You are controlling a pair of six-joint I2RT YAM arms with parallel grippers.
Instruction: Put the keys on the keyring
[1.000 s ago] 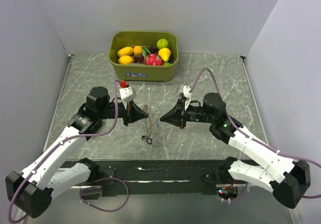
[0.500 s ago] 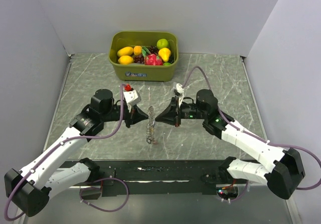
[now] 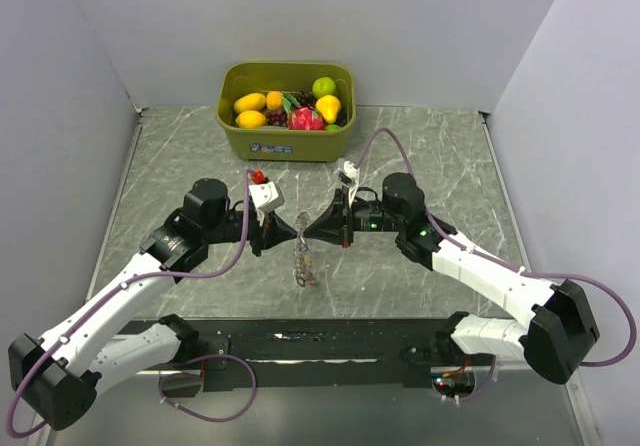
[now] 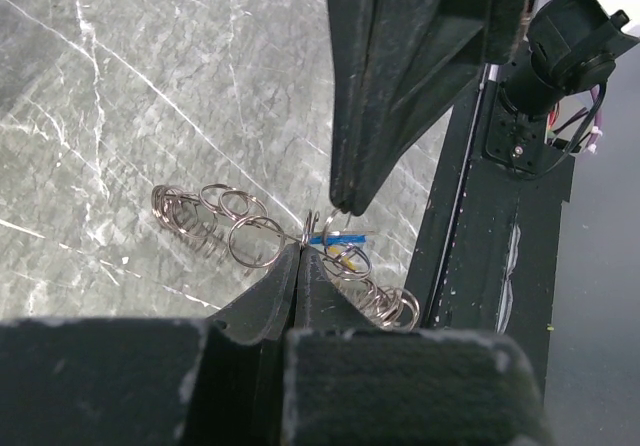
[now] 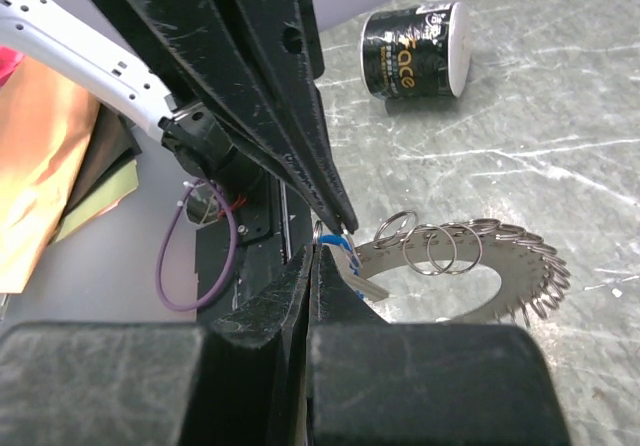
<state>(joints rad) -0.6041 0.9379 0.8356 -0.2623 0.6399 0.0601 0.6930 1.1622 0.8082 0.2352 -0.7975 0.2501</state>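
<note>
In the top view, the thin, silvery, chain-like keyring [image 3: 302, 258] is being shown too small for its keys to be counted. In the left wrist view, a tiny blue-headed key [image 4: 338, 238] is being partly covered by rings. Whatever is being pinched by the left gripper [image 4: 299, 250] and the right gripper [image 4: 343, 206] is being shown at the tips of their black fingers.

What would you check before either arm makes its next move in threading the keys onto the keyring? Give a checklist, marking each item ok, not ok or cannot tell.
1. Is the left claw shut, with keyring wire at its tips: ok.
2. Is the right claw shut: ok; is the blue key at its tips: ok.
3. Is the blue key in view by both tips: ok.
4. Is the blue key already threaded on the keyring: cannot tell.
5. Is the fruit bin apart from both arms: ok.
</note>
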